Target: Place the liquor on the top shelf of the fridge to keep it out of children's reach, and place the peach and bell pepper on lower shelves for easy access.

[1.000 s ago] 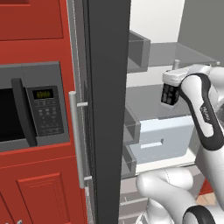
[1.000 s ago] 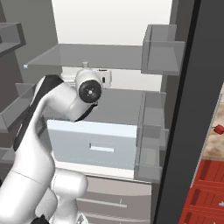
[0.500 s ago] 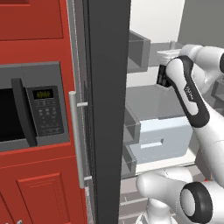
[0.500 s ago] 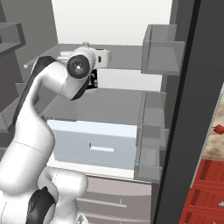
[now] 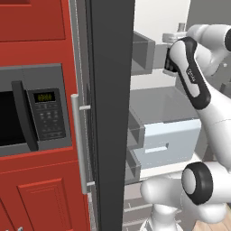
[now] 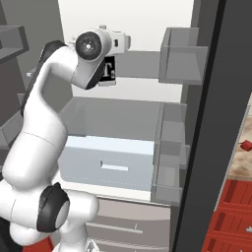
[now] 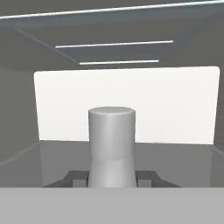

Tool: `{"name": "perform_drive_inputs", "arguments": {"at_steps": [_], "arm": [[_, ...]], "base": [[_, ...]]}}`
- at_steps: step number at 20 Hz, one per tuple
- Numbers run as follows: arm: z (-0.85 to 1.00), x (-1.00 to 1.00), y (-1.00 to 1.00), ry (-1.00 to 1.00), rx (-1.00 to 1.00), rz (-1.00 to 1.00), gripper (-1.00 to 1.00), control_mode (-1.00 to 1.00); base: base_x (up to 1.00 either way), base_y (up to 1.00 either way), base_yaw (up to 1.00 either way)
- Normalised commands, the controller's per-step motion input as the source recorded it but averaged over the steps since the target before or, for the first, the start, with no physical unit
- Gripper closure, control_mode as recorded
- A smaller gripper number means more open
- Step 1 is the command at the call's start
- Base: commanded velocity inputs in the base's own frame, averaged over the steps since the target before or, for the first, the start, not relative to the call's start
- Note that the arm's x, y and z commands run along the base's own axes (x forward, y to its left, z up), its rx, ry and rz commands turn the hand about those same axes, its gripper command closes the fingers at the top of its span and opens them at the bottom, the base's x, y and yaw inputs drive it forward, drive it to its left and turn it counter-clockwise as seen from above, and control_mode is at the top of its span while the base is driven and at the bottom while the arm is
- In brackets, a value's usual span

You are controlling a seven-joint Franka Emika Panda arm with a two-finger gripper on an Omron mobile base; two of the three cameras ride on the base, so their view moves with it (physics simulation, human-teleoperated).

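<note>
My gripper [image 6: 109, 54] is shut on the neck of the liquor [image 6: 109, 71], whose dark body with its white label hangs below the hand, in front of the fridge's upper grey shelf [image 6: 140, 71]. From the left the liquor [image 5: 170, 62] is partly hidden behind my forearm, under the gripper [image 5: 172, 48]. The hand view looks into the fridge, with the liquor's pale cap [image 7: 112, 140] standing between my fingertips [image 7: 77, 177] above a grey shelf [image 7: 57, 153]. A small deep-red lump, the bell pepper by its look [image 6: 244, 144], lies on the counter at the far right. The peach is out of view.
The fridge's dark door [image 5: 110, 113] with its silver bar handle [image 5: 77, 144] stands open on the left, beside a microwave [image 5: 31, 117] in red cabinets. Door bins [image 6: 183, 55] hang at the right. Below are a lower shelf [image 6: 118, 115] and a pale drawer [image 6: 110, 165].
The arm has lifted the liquor from about the lower shelf's height up to the upper shelf and moved it further into the fridge. The grip has stayed shut.
</note>
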Motion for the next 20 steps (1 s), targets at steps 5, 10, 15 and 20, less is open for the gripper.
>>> {"name": "perform_drive_inputs", "arguments": {"at_steps": [5,10,15,20], "arm": [[0.00,0.43,-0.01,0.00,0.00,-0.03,1.00,-1.00],[-0.04,0.58,-0.02,-0.05,0.03,0.00,1.00,-1.00],[0.00,0.65,-0.04,-0.04,0.05,0.00,1.00,-1.00],[-0.01,0.78,-0.04,0.00,0.01,0.00,1.00,-1.00]], "base": [[0.00,0.00,0.00],[0.00,0.00,0.00],[0.00,0.00,0.00],[0.00,0.00,0.00]]}}
